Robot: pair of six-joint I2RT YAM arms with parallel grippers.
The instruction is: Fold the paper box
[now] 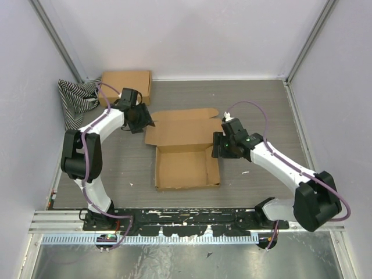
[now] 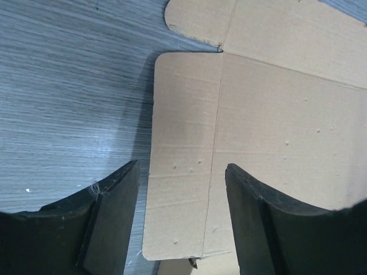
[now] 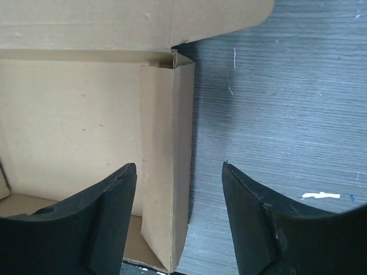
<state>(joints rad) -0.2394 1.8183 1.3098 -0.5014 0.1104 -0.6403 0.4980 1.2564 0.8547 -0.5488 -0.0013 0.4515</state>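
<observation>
The paper box [image 1: 186,167] lies mid-table as a shallow open tray with its walls up. Its lid [image 1: 181,129] lies open and flat behind it. My left gripper [image 1: 144,121] is open over the lid's left side flap [image 2: 183,143], which shows between and beyond the fingers. It grips nothing. My right gripper [image 1: 217,145] is open at the tray's right wall [image 3: 166,172]. That wall stands upright between the two fingers, nearer the left one, and I cannot see any contact. The tray's inside [image 3: 69,126] is empty.
A second brown cardboard box [image 1: 126,85], closed and box-shaped, sits at the back left. A black-and-white striped cloth [image 1: 74,100] lies beside it against the left wall. Grey walls enclose the table on three sides. The arm bases stand on the rail [image 1: 186,220] at the near edge.
</observation>
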